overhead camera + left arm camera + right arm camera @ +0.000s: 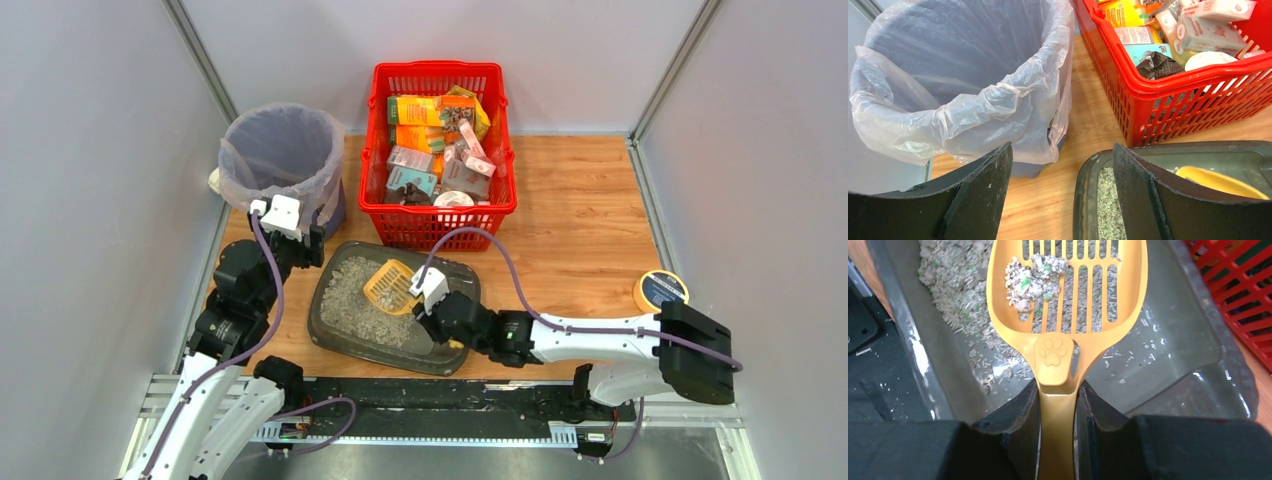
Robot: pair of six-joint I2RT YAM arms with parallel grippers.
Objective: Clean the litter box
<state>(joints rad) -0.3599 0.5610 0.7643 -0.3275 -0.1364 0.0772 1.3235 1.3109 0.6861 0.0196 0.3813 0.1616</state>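
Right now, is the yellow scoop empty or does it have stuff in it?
Not empty. The scoop carries a small clump of litter on its slots, over the litter box.

A wooden table carries a grey litter box of pale litter close to its near edge, left of centre. A red mesh basket packed with cartons stands just behind the box at the far edge, and a bag-lined round bin fills the far left corner. A round yellow tin with a dark lid lies alone by the right edge, well apart from the rest.
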